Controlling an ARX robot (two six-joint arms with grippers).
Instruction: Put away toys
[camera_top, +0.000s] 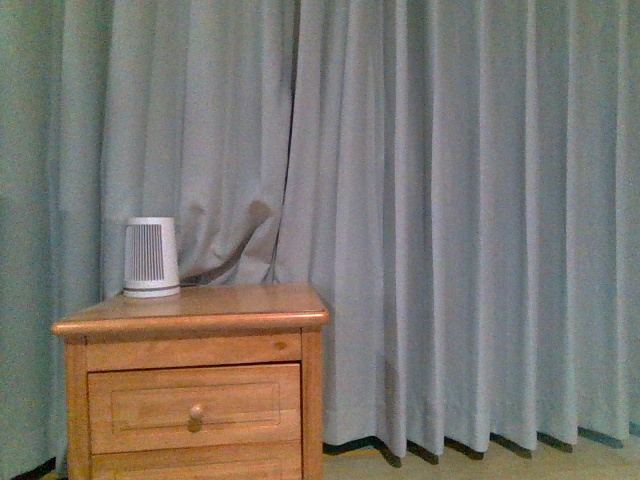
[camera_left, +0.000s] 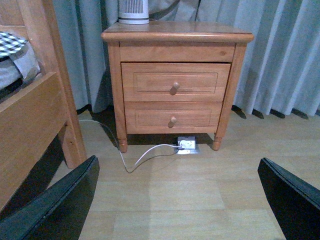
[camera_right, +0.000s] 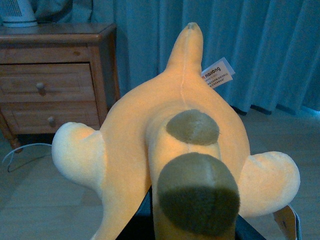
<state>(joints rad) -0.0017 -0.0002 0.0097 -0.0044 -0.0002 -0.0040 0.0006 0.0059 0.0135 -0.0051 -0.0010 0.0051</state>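
We log: left jaws spread wide above floor (camera_left: 200, 200) | right jaws pinching the orange plush toy (camera_right: 180, 125) | nightstand (camera_top: 190, 350) ahead of us

Part of plush toy (camera_right: 130, 125) off-frame

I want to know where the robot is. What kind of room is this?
Most likely a bedroom. A wooden nightstand with two drawers stands in front of long curtains, a wooden bed frame with bedding is close beside it, and there is an orange-yellow plush toy.
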